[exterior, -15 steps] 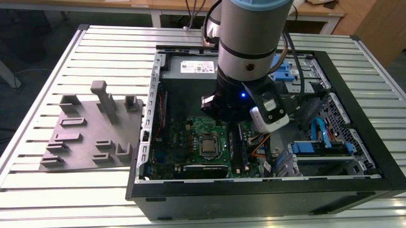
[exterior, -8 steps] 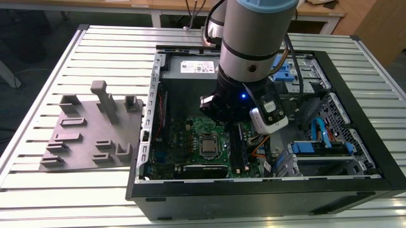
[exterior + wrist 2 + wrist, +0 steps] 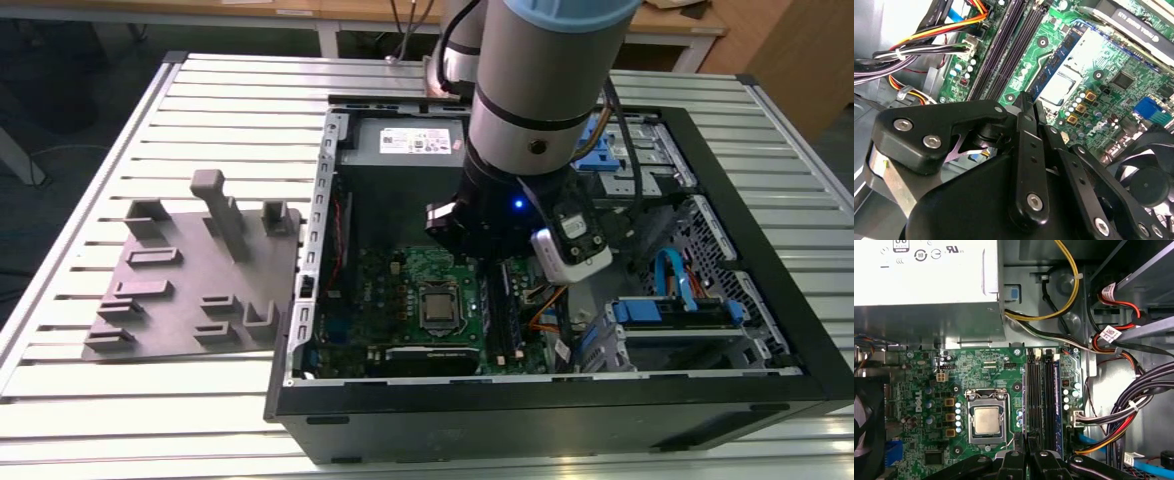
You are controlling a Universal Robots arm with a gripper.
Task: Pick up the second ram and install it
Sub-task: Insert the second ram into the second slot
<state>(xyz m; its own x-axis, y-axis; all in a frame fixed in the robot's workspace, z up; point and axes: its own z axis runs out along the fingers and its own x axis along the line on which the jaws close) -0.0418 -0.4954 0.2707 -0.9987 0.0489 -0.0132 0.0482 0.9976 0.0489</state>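
One stick, the second ram point(image 3: 1058, 62), sits clamped between the drawn-in fingers of my gripper point(image 3: 1026, 102), held just above the motherboard point(image 3: 1114, 55) beside the processor socket point(image 3: 1063, 89), its long axis parallel to the black memory slots point(image 3: 1004, 47), which lie close alongside toward the cables point(image 3: 929, 50).
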